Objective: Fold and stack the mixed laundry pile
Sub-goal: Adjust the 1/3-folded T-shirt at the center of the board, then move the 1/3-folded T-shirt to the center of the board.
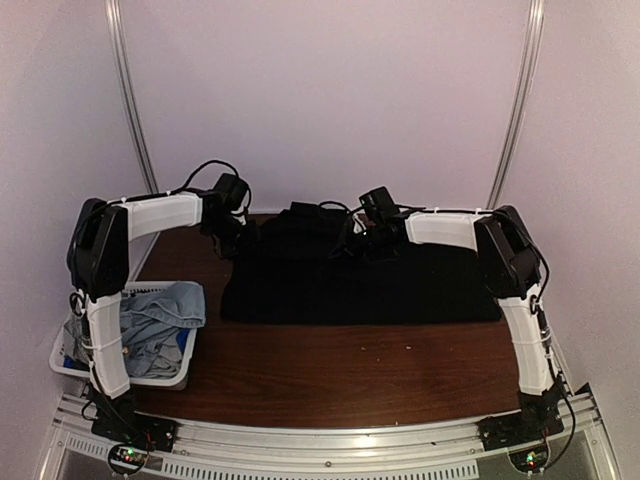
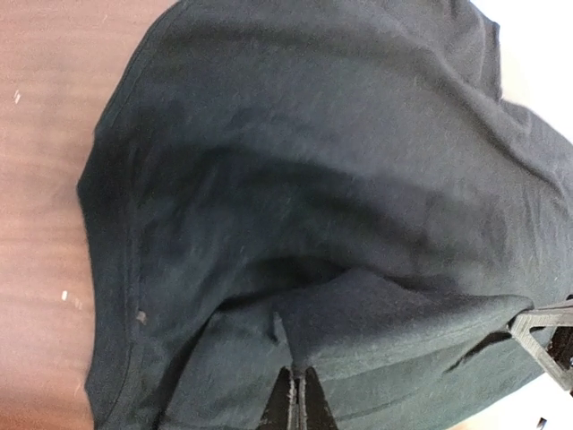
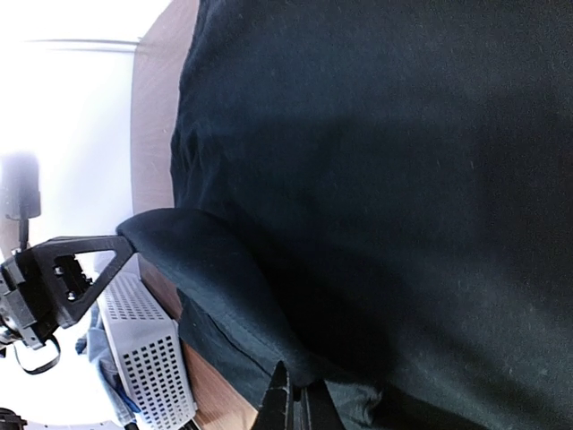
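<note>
A large black shirt (image 1: 360, 285) lies spread across the back half of the wooden table. My left gripper (image 1: 243, 237) is shut on its far left edge; in the left wrist view the closed gripper (image 2: 301, 381) pinches a raised fold of the black shirt (image 2: 313, 179). My right gripper (image 1: 368, 243) is shut on the far edge near the middle; the right wrist view shows the gripper (image 3: 294, 383) clamped on a lifted hem of the shirt (image 3: 385, 161). The rest of the laundry pile (image 1: 160, 315), light-blue denim and grey pieces, sits in the basket at the near left.
A white slatted basket (image 1: 70, 362) stands at the table's near left corner, beside the left arm; the basket (image 3: 148, 349) also shows in the right wrist view. Bare brown tabletop (image 1: 350, 365) runs in front of the shirt. White walls close in behind and on both sides.
</note>
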`<state>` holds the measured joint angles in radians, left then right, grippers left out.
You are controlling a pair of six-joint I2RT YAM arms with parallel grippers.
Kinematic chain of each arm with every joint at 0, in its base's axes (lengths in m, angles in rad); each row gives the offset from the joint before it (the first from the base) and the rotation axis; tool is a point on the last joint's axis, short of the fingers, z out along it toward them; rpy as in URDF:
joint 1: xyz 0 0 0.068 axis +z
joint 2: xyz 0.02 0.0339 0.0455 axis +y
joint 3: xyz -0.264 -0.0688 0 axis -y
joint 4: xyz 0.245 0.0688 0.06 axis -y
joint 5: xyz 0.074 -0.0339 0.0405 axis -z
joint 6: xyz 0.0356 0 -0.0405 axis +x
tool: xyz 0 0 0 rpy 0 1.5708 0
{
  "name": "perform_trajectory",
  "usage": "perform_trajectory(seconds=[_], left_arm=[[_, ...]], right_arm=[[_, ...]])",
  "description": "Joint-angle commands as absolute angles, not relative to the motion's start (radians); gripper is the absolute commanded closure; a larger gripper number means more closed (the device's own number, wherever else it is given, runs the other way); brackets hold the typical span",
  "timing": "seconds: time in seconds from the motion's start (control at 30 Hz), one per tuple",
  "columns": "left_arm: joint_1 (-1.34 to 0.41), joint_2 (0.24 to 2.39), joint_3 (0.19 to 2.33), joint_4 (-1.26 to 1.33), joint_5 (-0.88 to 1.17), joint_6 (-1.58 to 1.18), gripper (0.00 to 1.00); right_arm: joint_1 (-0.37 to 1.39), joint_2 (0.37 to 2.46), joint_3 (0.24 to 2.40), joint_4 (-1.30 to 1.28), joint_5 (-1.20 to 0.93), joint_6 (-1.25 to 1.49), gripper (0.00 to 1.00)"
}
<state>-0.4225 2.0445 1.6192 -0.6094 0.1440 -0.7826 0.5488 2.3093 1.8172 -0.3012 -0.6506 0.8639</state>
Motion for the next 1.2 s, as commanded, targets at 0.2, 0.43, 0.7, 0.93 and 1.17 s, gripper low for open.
perform_trajectory(seconds=[0.2, 0.43, 0.7, 0.93, 1.17], left_arm=[[-0.380, 2.111, 1.735, -0.577, 0.117, -0.723, 0.40], [-0.392, 2.042, 1.744, -0.701, 0.165, -0.579, 0.27], [-0.496, 1.996, 1.599, -0.733, 0.245, -0.459, 0.08], [-0.540, 2.061, 1.544, -0.744, 0.218, -0.483, 0.08], [-0.541, 2.097, 1.490, -0.774, 0.173, -0.480, 0.08]], right_arm=[[0.466, 2.267, 1.873, -0.314, -0.665, 0.819, 0.36], [0.324, 2.002, 1.656, -0.485, -0.615, 0.595, 0.21], [0.270, 1.788, 1.313, -0.566, -0.590, 0.457, 0.19], [0.259, 1.825, 1.171, -0.517, -0.535, 0.461, 0.20], [0.253, 1.821, 1.032, -0.516, -0.475, 0.453, 0.20]])
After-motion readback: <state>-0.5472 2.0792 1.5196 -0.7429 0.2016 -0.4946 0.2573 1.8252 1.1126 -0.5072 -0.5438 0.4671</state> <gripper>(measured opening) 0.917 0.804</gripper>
